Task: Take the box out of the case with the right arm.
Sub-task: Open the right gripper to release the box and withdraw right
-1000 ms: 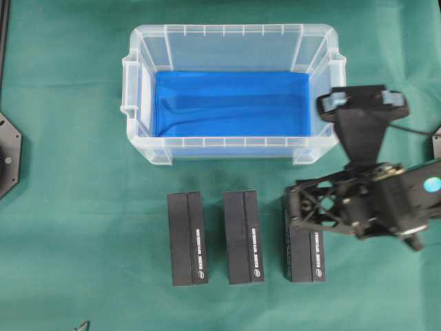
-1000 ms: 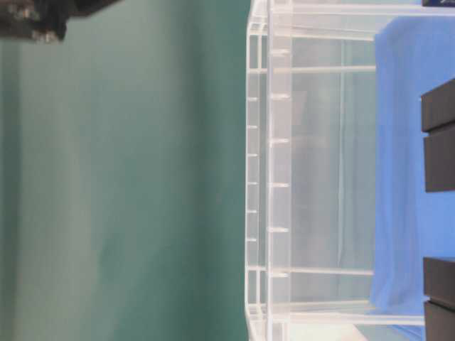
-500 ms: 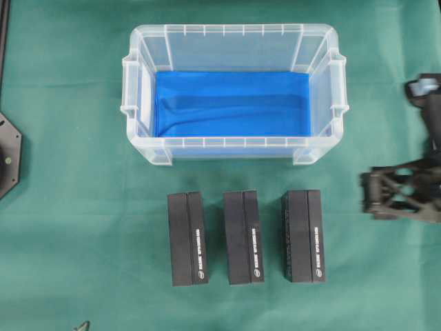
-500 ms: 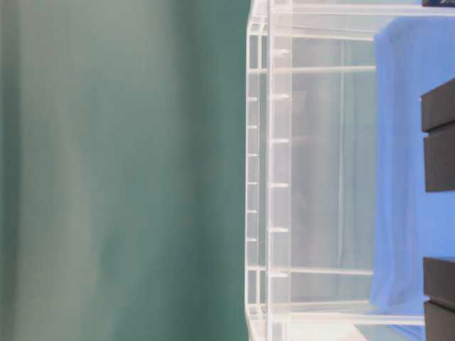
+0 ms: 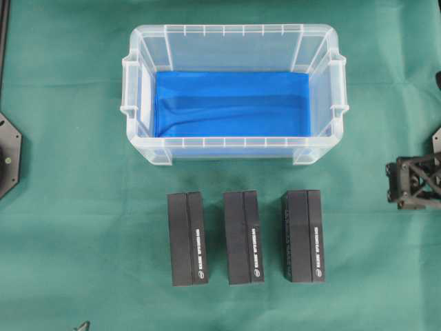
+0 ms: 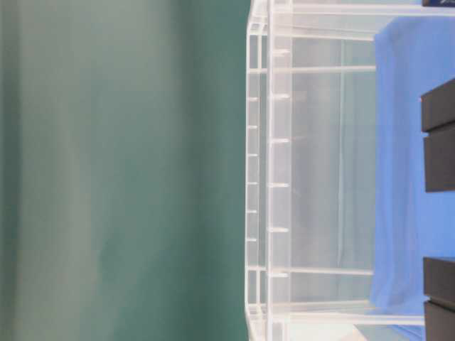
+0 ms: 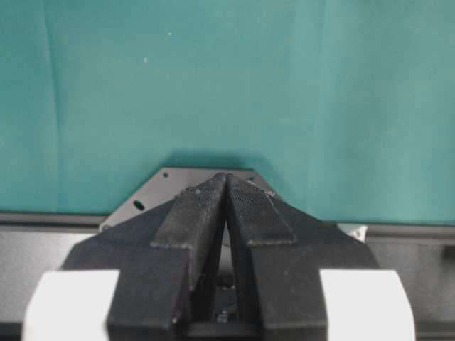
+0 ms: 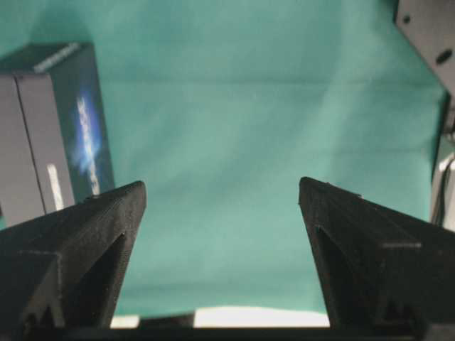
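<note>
The case (image 5: pixel 234 93) stands on the green desk (image 5: pixel 76 207), only its blue lining inside. Three black boxes (image 5: pixel 244 236) lie in a row just before it. The right gripper (image 8: pixel 222 195) hangs far to the right, fingers wide apart and holding nothing. The left gripper (image 7: pixel 226 186) is pressed together.
</note>
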`<state>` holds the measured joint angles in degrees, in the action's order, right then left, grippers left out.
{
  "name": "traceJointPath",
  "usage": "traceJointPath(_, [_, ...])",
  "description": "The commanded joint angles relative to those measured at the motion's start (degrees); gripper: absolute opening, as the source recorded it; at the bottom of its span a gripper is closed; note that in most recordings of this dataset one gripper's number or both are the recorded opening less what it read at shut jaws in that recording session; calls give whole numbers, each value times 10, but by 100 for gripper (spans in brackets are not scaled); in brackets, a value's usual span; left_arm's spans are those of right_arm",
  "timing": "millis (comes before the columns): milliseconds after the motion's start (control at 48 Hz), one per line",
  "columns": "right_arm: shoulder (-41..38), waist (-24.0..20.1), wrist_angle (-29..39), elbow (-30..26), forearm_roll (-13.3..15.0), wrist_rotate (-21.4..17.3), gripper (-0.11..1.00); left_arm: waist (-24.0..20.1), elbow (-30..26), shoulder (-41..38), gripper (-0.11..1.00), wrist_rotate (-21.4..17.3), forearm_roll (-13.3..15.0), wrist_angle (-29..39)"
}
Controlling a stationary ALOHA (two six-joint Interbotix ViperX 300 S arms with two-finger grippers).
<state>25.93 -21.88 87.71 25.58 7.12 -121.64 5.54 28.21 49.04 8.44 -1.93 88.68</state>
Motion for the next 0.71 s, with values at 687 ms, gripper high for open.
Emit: traceJointPath(687, [31, 355, -27, 21, 17, 383, 85, 1, -6, -4, 0, 0, -3, -2])
